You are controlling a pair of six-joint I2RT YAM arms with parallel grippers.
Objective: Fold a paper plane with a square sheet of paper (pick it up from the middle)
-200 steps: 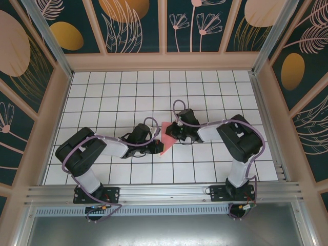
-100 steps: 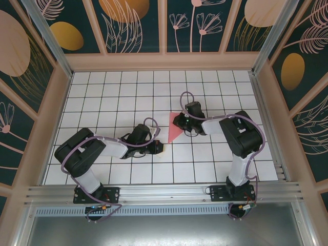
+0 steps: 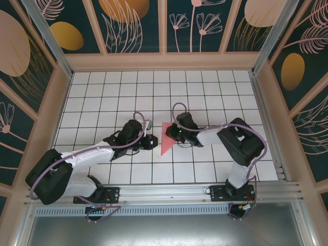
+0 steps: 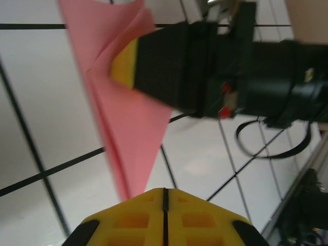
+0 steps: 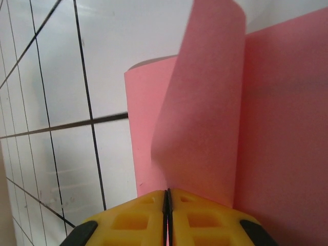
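The square sheet of paper (image 3: 166, 139) is pink and folded into a long triangle with a sharp tip pointing toward the near edge. My right gripper (image 3: 173, 133) is shut on its wide upper end. In the right wrist view the paper (image 5: 277, 128) curls up out of the closed right gripper (image 5: 167, 192). My left gripper (image 3: 154, 142) is shut with nothing in it, just left of the paper's tip. In the left wrist view the tip of the paper (image 4: 128, 123) ends just ahead of the closed left gripper (image 4: 164, 190), a little to its left, and the right gripper's yellow finger (image 4: 125, 64) presses on the paper.
The white grid-tiled table (image 3: 118, 97) is walled by wooden rails and patterned panels (image 3: 164, 25). The right arm's cable (image 4: 261, 138) loops over the tiles behind its gripper. A metal rail (image 3: 164, 192) runs along the near edge by both arm bases.
The right gripper carried the paper toward the back, then brought it back near the left gripper. The left arm has lifted its gripper, its elbow swinging to the near left.
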